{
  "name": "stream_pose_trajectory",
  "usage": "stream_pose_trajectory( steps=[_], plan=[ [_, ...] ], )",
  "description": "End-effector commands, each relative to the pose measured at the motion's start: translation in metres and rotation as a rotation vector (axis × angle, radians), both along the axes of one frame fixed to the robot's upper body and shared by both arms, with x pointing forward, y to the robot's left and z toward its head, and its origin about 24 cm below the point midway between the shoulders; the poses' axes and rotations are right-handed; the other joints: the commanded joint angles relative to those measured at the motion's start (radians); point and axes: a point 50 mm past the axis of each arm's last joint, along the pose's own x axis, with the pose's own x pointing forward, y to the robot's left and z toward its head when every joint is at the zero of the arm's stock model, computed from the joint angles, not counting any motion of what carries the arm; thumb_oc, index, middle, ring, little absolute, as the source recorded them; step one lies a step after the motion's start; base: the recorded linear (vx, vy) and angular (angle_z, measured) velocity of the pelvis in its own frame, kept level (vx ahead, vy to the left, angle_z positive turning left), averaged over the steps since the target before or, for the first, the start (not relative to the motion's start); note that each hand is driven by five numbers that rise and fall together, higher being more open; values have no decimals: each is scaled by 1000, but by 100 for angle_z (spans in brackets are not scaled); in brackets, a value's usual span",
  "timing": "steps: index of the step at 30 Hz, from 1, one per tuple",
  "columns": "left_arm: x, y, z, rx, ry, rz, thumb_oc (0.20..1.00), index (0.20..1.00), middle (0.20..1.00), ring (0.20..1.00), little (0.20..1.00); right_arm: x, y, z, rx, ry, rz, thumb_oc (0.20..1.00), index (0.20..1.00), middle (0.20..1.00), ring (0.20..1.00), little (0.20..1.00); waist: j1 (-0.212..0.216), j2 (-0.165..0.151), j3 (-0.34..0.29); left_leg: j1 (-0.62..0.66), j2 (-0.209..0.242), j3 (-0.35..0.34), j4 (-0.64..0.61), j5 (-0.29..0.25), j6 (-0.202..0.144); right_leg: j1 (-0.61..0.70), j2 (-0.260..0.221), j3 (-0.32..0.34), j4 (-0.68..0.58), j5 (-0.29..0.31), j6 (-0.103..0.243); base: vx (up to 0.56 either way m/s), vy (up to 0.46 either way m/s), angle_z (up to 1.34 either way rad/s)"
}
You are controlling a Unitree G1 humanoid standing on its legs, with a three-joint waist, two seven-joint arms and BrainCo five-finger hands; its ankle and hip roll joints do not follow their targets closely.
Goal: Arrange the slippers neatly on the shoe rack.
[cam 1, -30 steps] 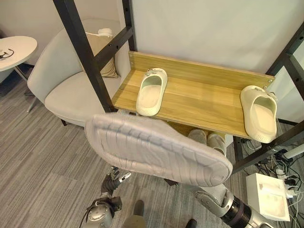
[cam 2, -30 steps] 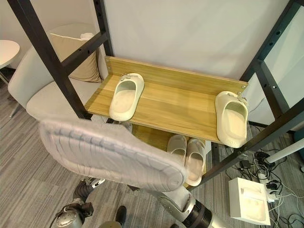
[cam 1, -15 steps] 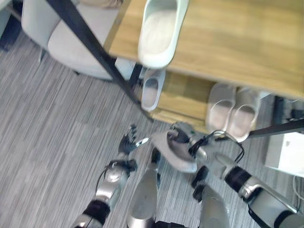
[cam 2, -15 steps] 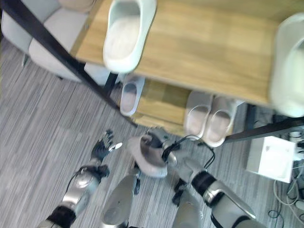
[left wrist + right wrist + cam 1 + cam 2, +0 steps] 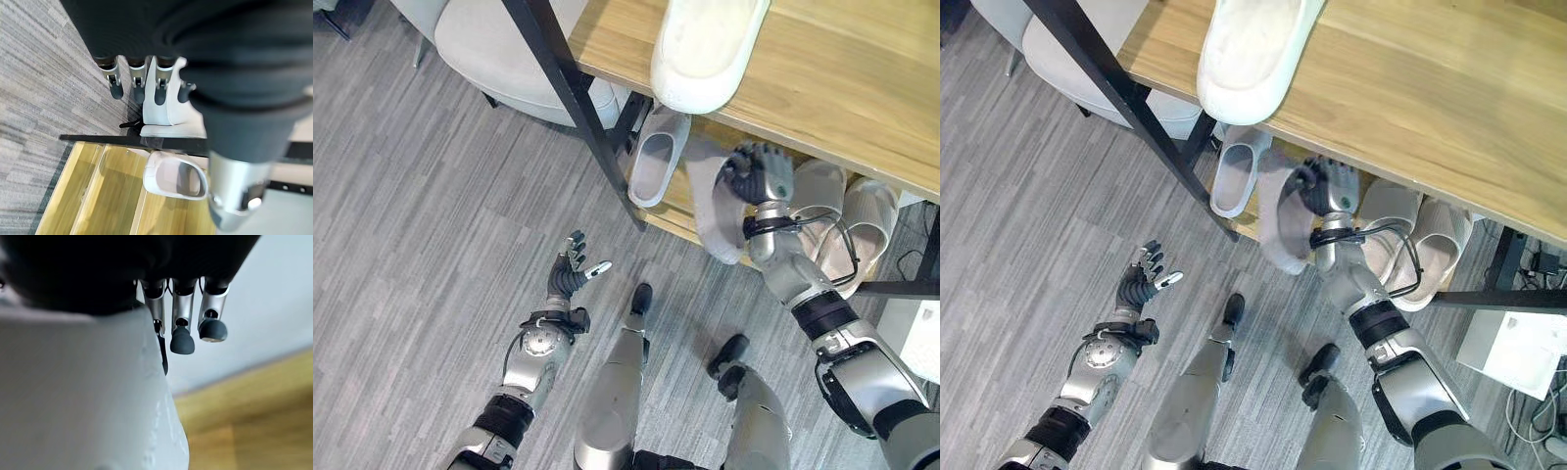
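**Grey slipper held at the lower shelf**

We find the right hand (image 5: 759, 176) at the front edge of the lower shelf (image 5: 680, 196), its fingers curled round a grey slipper (image 5: 713, 211) that reaches in over the shelf. In the right wrist view the slipper lies close against the palm, with the fingertips (image 5: 182, 340) just past it.

The left hand (image 5: 570, 276) is well apart, low over the floor (image 5: 431, 225), fingers straight and spread, holding nothing.

A cream slipper (image 5: 705, 49) rests on the top shelf (image 5: 842, 88), its heel overhanging the front edge. On the lower shelf a grey slipper (image 5: 656, 162) lies beside the black post (image 5: 573, 98), and a pair (image 5: 847, 220) sits to the right of the right hand.
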Motion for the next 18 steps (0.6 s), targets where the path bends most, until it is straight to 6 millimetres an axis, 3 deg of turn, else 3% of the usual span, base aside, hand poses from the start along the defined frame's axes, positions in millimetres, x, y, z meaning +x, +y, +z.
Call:
stream_pose_trajectory(
  steps=[1, 3, 8, 12, 18],
  plan=[
    [-6, -2, 14, 9, -97, -49, 1000, 1000, 1000, 1000, 1000, 3, -17, 11, 12, -61, -62, 200, 200, 200, 200, 200, 17, -28, -41, -12, 27, -8, 35, -99, -36, 121, -25, 54, -50, -62, 74, 0, 0, 0],
    [-4, -3, 20, 12, -124, -65, 1000, 1000, 1000, 1000, 1000, 9, -29, 14, -6, -47, -113, 200, 200, 200, 200, 200, 25, -25, -30, -26, 23, -14, 44, -100, -35, 110, -28, 50, -42, -64, 73, -4, 7, 2],
    [-2, -8, 27, 6, -151, -89, 1000, 1000, 1000, 1000, 1000, 18, -37, 16, -67, -9, -171, 200, 200, 200, 200, 200, 40, -19, -16, -54, 18, -22, 59, -101, -35, 89, -29, 38, -26, -69, 73, 1, 6, 7],
    [2, -18, 50, 14, -253, -126, 1000, 1000, 1000, 1000, 1000, 33, -48, 18, -212, 70, -298, 200, 200, 200, 200, 200, 72, -23, -3, -99, 12, -35, 92, -137, -43, 59, -28, 37, -1, -99, 85, 76, -31, 13],
    [2, -25, 58, -2, -286, -153, 1000, 1000, 1000, 1000, 1000, 37, -61, 17, -250, 129, -402, 200, 200, 200, 200, 200, 97, -20, -9, -104, 3, -42, 78, -136, -42, 70, -27, 21, -20, -99, 88, 19, -1, 3]
  ],
)
